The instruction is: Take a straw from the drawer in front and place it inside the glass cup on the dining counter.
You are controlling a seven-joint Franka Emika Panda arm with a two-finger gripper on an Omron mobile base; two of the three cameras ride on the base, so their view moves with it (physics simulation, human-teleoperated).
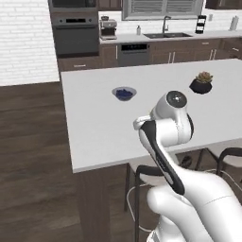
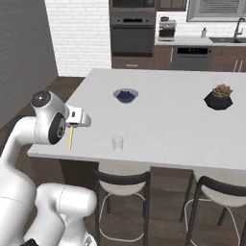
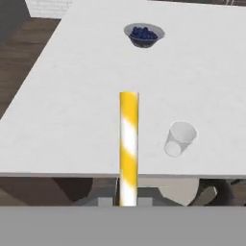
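My gripper [image 2: 72, 125] is shut on the straw [image 2: 70, 137], a yellow and white striped stick that hangs upright from the fingers over the near left edge of the dining counter [image 2: 163, 120]. In the hand view the straw [image 3: 129, 144] runs up the middle from the gripper [image 3: 127, 202]. The glass cup [image 3: 180, 138] stands empty on the white top just right of it, apart from the straw. From the right base view the glass cup [image 2: 117, 143] sits near the front edge, right of the gripper. The drawer is out of view.
A bowl of dark blue berries [image 2: 126, 95] sits farther back on the counter, and a dark pot with a plant [image 2: 219, 98] stands at the right. Black-backed stools [image 2: 122, 180] are tucked under the near edge. Kitchen cabinets and an oven [image 1: 75, 35] line the far wall.
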